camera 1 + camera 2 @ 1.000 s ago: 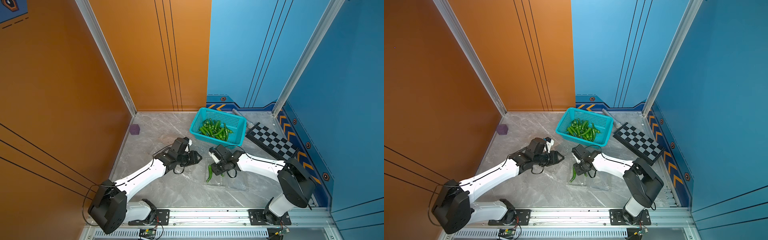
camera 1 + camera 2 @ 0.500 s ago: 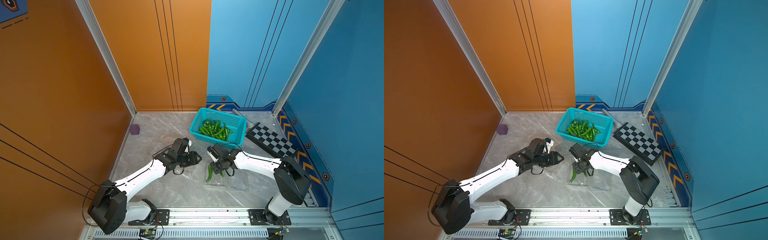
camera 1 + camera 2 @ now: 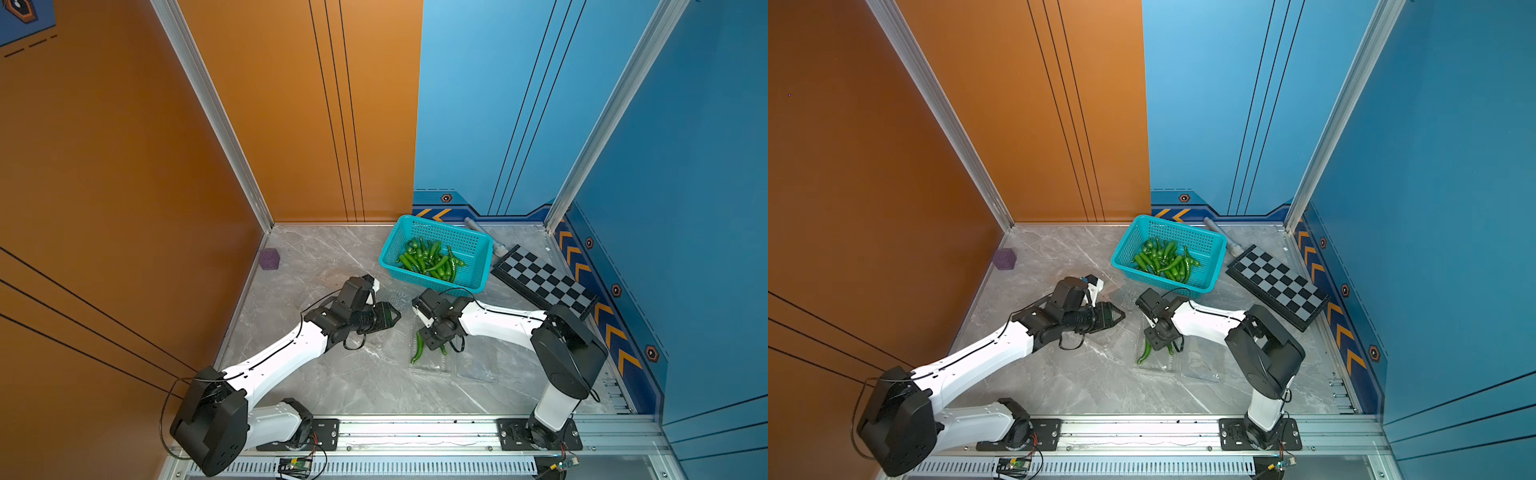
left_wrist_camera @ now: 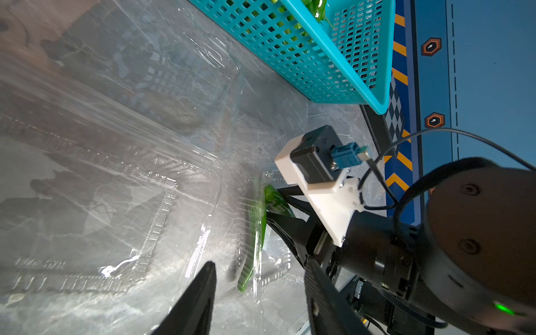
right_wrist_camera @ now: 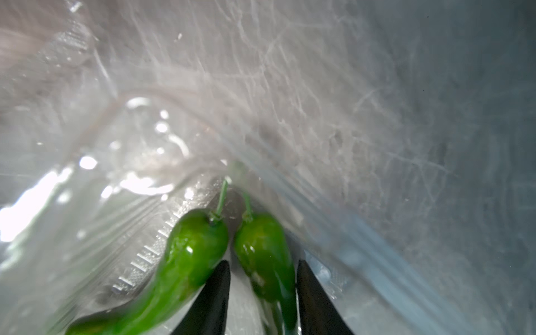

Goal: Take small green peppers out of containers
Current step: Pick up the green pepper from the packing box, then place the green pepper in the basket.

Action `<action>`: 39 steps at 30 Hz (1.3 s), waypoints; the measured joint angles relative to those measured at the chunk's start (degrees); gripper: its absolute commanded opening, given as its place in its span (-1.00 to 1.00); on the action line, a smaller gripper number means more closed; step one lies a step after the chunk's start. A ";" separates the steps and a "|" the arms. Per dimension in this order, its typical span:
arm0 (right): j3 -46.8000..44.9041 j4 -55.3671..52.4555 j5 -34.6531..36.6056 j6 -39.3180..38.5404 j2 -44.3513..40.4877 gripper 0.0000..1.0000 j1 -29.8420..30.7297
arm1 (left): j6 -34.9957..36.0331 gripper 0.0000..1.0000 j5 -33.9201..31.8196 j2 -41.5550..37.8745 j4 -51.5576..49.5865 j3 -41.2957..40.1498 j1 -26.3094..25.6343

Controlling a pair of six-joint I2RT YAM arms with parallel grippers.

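Two small green peppers (image 5: 191, 252) (image 5: 264, 249) lie in a clear container (image 3: 432, 368) near the front of the floor, seen in both top views (image 3: 1145, 353). My right gripper (image 5: 262, 262) is down inside that container. Its jaws straddle one pepper, one finger touching it and a narrow gap showing at the other. My left gripper (image 4: 261, 264) hovers open and empty over the edge of another clear container (image 4: 101, 203); a further one (image 4: 174, 58) lies beyond it. In a top view the left gripper (image 3: 397, 316) points toward the right gripper (image 3: 430, 340).
A teal basket (image 3: 432, 286) holding many green peppers (image 3: 432, 259) stands at the back, close to both grippers. A folded chessboard (image 3: 544, 282) lies at the right, a grey cylinder (image 3: 482, 232) behind the basket, and a purple cube (image 3: 269, 259) by the left wall.
The right gripper has shifted slightly left over the peppers in the container, and its jaws have narrowed. The left arm has shifted slightly left.
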 measured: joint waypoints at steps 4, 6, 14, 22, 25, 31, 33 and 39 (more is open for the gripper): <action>0.33 0.00 -0.17 -0.42 0.20 -0.48 -0.11 | 0.00 0.04 0.00 -0.57 -0.09 -0.09 0.11; 0.66 0.02 -0.39 -0.50 0.42 -0.60 -0.11 | 0.00 0.04 -0.13 -0.92 -0.17 -0.28 0.26; 0.72 -0.07 -0.59 -0.59 -0.26 -0.78 -0.11 | 0.00 0.04 -0.66 -1.20 -0.42 -0.50 0.44; 0.70 -1.07 -2.08 -0.55 -10.38 -0.80 -1.44 | 0.07 0.06 -1.73 -1.66 -0.70 -0.61 0.98; 0.70 -1.14 -3.30 -0.35 -13.99 -0.80 -2.73 | 0.44 0.08 -1.97 -1.77 -0.81 -0.61 1.01; 0.81 -1.49 -6.05 0.07 -21.38 -0.79 -8.46 | 1.38 0.20 -2.62 -2.36 -0.83 -0.52 1.01; 1.40 -1.49 -6.69 0.09 -23.17 -0.79 -10.86 | 1.88 0.24 -3.04 -2.38 -0.87 -0.15 1.01; 6.82 -0.48 -10.43 0.59 -24.30 -0.77 -18.38 | 3.96 0.40 -3.80 -2.34 -1.01 2.69 1.01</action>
